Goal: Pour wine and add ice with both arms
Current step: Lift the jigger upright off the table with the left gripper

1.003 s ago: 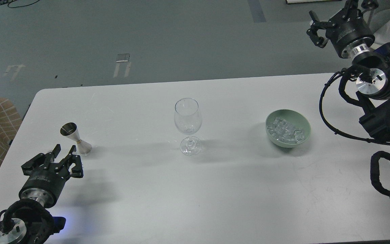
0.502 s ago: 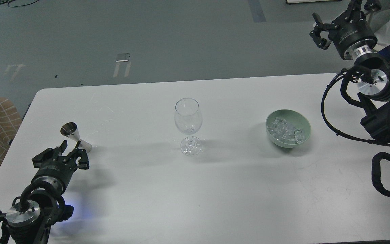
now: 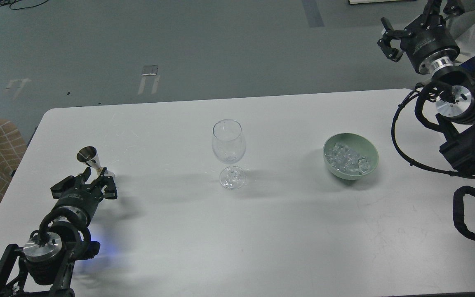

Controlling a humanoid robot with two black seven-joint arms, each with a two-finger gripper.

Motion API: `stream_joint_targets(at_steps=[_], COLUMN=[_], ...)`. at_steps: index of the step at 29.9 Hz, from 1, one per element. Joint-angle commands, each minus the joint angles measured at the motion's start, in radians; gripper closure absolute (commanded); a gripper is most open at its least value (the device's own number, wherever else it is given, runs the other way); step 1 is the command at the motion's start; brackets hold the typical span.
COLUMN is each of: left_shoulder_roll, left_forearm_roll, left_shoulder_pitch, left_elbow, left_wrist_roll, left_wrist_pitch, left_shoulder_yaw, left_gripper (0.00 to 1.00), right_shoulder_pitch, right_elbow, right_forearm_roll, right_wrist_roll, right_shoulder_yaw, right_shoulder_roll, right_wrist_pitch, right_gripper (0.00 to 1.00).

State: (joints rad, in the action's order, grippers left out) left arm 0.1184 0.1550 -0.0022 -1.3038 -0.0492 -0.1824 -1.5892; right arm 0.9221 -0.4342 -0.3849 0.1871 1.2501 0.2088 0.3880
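Glass (image 3: 229,142) apparently empty, mid-table (image 3: 262,231). Ice (image 3: 348,160) all in bowl (image 3: 370,150). Left gripper (image 3: 96,180) fingers spread around jigger (image 3: 91,159) waist, not visibly clamped. Right gripper (image 3: 398,35) raised off-table, fingers spread. Pouring and icing both outstanding.

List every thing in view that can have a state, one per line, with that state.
Silver hourglass-shaped metal jigger: upright, its waist between the left gripper's fingers.
Clear stemmed wine glass: upright, looks empty.
Pale green bowl: upright, holding ice cubes.
Left gripper: open around the jigger.
Right gripper: open, empty, raised beyond the white table.
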Motion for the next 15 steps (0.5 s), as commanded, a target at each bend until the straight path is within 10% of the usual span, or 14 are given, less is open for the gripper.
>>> stream_joint_targets(at_steps=[1,15], left_shoulder_roll=[0.001,0.004], left_forearm_roll=[0.000,0.001], left_shoulder_pitch=[-0.035,-0.111], left_elbow=[0.035,0.144], left_wrist_roll=[-0.001,0.000], left_wrist_pitch=[0.001,0.006], left_shoulder_yaw=[-0.002,0.002], left_gripper=[0.61,0.60], right_shoulder_pitch=[0.000,-0.009], right_elbow=[0.002,0.002], right_forearm_roll=[0.000,0.000], right_wrist_roll=[0.000,0.000], right_shoulder_yaw=[0.000,0.000], right_shoulder_roll=[0.000,0.000], right_wrist_pitch=[0.000,0.000], right_gripper=[0.00,0.00])
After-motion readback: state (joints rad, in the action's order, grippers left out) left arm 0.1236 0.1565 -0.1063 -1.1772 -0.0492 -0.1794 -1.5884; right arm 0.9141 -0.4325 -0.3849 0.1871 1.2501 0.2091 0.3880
